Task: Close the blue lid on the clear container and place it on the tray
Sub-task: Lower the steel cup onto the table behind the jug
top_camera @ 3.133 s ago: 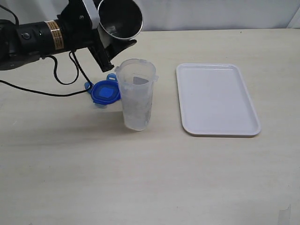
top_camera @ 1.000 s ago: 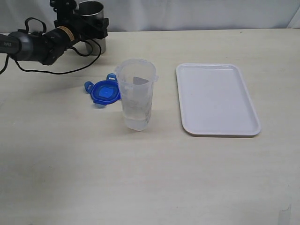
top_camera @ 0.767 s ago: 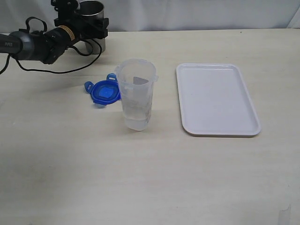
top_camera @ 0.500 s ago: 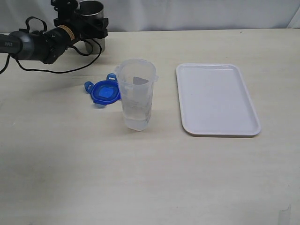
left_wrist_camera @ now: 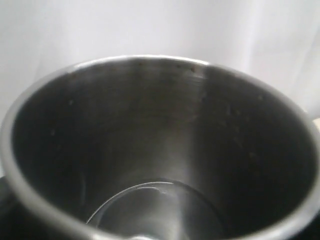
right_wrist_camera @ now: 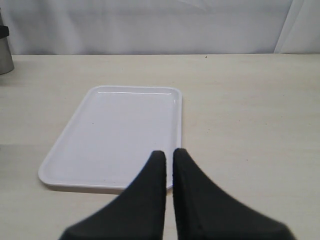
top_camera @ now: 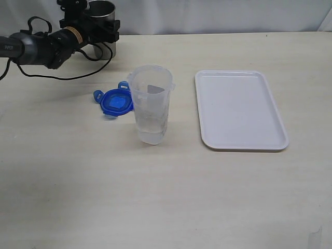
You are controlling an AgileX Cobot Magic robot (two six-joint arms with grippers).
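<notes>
The clear container (top_camera: 151, 104) stands upright and uncovered in the middle of the table. The blue lid (top_camera: 115, 101) lies flat on the table just left of it, touching or nearly touching its side. To the right lies the white tray (top_camera: 238, 109), with nothing on it; it also shows in the right wrist view (right_wrist_camera: 115, 130). My left gripper (top_camera: 101, 28) is at the back left, closed around a grey steel cup (top_camera: 102, 11) that stands upright there. The cup's inside (left_wrist_camera: 150, 150) fills the left wrist view. My right gripper (right_wrist_camera: 168, 152) is shut and empty, held well away from the tray.
A black cable (top_camera: 67, 78) from the left arm trails over the table behind the lid. The steel cup's edge (right_wrist_camera: 4, 50) shows far off in the right wrist view. A white curtain backs the table.
About three seconds ago my left gripper held the steel cup tilted above the container. It has since carried the cup to the back left. Nothing has moved over the last second.
</notes>
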